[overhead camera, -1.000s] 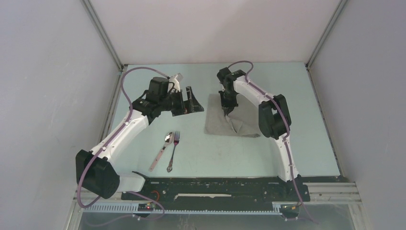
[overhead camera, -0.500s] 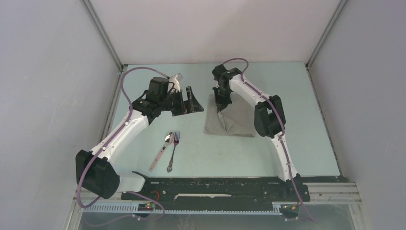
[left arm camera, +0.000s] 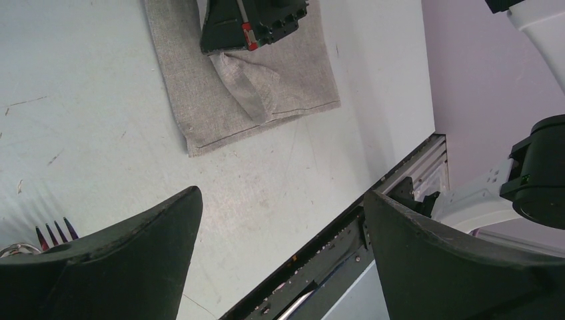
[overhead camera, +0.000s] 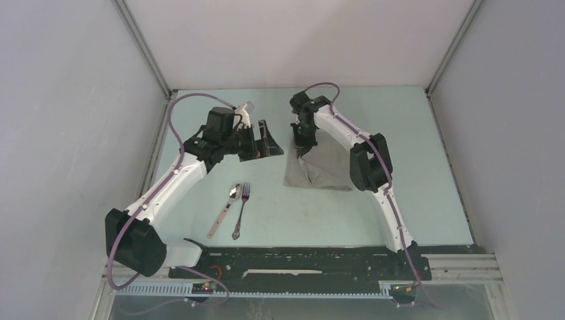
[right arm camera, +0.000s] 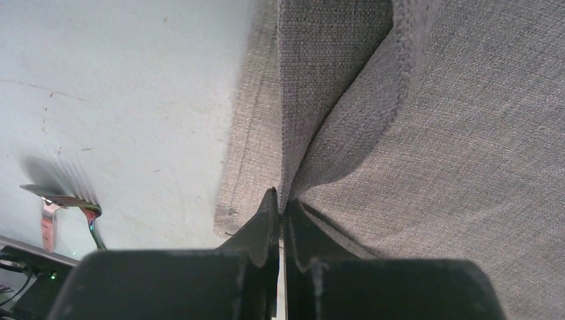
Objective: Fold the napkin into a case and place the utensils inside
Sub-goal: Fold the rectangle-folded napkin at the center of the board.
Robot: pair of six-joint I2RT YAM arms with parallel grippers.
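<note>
1. The napkin [overhead camera: 320,175], grey cloth, is lying on the table [overhead camera: 413,153], right of centre.
2. The right gripper [right arm camera: 281,208] is pinching a raised fold of the napkin, jaws pressed together on it.
3. The left gripper [overhead camera: 264,140] is hovering just left of the napkin, jaws spread wide and holding nothing.
4. The spoon [overhead camera: 225,210] and the fork [overhead camera: 240,212] are lying side by side nearer the arm bases, apart from the napkin.

Overhead and both close wrist views share the napkin [overhead camera: 320,170].

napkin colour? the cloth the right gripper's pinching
Plain grey woven cloth napkin, no pattern; clearest in the right wrist view.
</note>
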